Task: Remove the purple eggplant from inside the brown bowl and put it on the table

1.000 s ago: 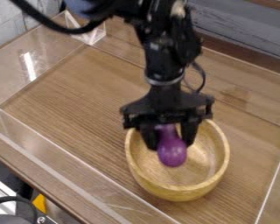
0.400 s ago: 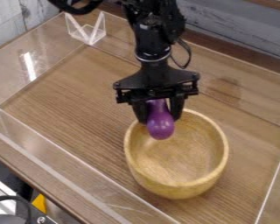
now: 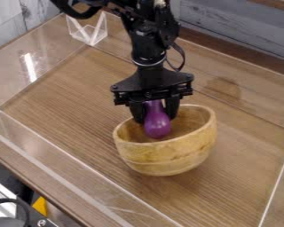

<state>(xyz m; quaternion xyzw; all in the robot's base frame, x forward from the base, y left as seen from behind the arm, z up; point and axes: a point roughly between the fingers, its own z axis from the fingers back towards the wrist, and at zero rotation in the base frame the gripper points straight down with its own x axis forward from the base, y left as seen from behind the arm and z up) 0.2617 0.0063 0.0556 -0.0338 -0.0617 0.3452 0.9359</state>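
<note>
The purple eggplant (image 3: 158, 124) hangs stem end up between the two black fingers of my gripper (image 3: 159, 115), which points straight down and is shut on it. It sits low over the far-left part of the brown bowl (image 3: 162, 160), level with the rim. The bowl looks tipped, its near outer wall facing the camera, and it rests on the wood-grain table (image 3: 74, 102). The fingers reach down to the rim; I cannot tell whether they touch it.
Clear acrylic walls (image 3: 26, 66) run along the table's left and front edges. A small clear acrylic stand (image 3: 88, 31) sits at the back left. Bare wood lies left of and behind the bowl.
The gripper has carried the eggplant from the bowl's middle up and leftward to its far-left rim. The bowl has shifted left and now looks tilted.
</note>
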